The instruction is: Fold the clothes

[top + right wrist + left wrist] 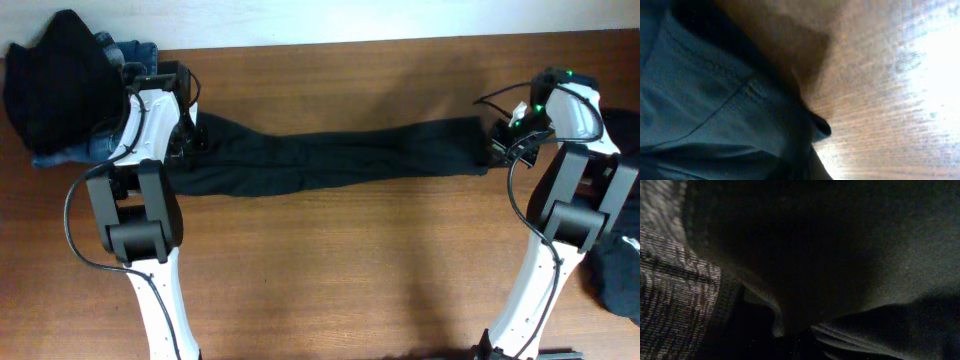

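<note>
table (330, 260): bare wood around the trousers between my two pincers and in front of them. It looks slick, so I expect cloth to slide rather than crease if I drag it.
trousers (330, 155): task item, stretched long between my pincers, with one end under the left and the other end at the right. The middle looks bunched and slightly twisted, not flat. Risk: folding now locks the twist in.
black garment (55, 80): heaped behind and outboard of my left pincer. Risk: a wide swing on that side snags it and drags it into the work area.
jeans (125, 55): poking out from under that heap, just outboard of my left wrist. Same snag risk, and they're closer.
dark heap (615, 270): outboard of my right arm, beside the elbow, at the table edge. Risk: pulling the elbow back knocks it off.
left pincer (192, 138): buried in dark cloth. The wrist view is all fabric with no fingers visible, so I can't tell if it's clamped. Risk: I lift with no hold and that end stays down, or I pinch the wrong layers.
right pincer (497, 148): at the far end of the trousers. The wrist view shows only a cloth edge and wood, so I can't tell whether it's clamped either. Risk: a thin bite on the edge slips out under tension, and the trousers skew toward the left.
</note>
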Controlling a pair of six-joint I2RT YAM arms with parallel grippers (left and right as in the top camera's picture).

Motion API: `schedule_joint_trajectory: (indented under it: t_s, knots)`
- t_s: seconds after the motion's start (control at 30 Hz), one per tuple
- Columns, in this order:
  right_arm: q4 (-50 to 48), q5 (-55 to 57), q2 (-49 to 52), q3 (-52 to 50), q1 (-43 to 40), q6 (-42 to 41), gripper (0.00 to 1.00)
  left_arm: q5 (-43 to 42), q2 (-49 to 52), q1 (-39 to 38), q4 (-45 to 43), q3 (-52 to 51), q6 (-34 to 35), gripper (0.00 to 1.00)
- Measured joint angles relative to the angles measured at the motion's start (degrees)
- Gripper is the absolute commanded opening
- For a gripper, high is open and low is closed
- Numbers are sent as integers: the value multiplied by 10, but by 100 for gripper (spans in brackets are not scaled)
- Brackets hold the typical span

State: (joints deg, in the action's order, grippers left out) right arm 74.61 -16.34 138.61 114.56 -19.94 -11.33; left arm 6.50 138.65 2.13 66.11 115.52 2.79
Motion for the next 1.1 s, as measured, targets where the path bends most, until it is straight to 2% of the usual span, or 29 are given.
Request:
schedule_joint_trajectory:
  t_s: [0.27, 0.63, 0.73, 0.77, 0.8, 0.87, 1.1]
  knots:
    - [-48, 4, 0, 0, 0, 0, 4, 0, 0, 0, 0, 0, -16, 1]
    - [-86, 78, -2, 0, 8, 0, 5, -3, 0, 5, -2, 0, -19, 1]
    - [-95, 91, -3, 0, 9, 0, 14, -7, 0, 10, -3, 0, -19, 1]
    - [-96, 95, -3, 0, 9, 0, 23, -8, 0, 11, -3, 0, -20, 1]
    - [-96, 99, -3, 0, 9, 0, 38, -9, 0, 11, -3, 0, -22, 1]
    - [-96, 113, -3, 2, 9, -2, 54, -10, 0, 12, -3, 0, -25, 1]
    - [-53, 150, -2, 53, 7, 0, 55, -11, 0, 12, -3, 0, -28, 1]
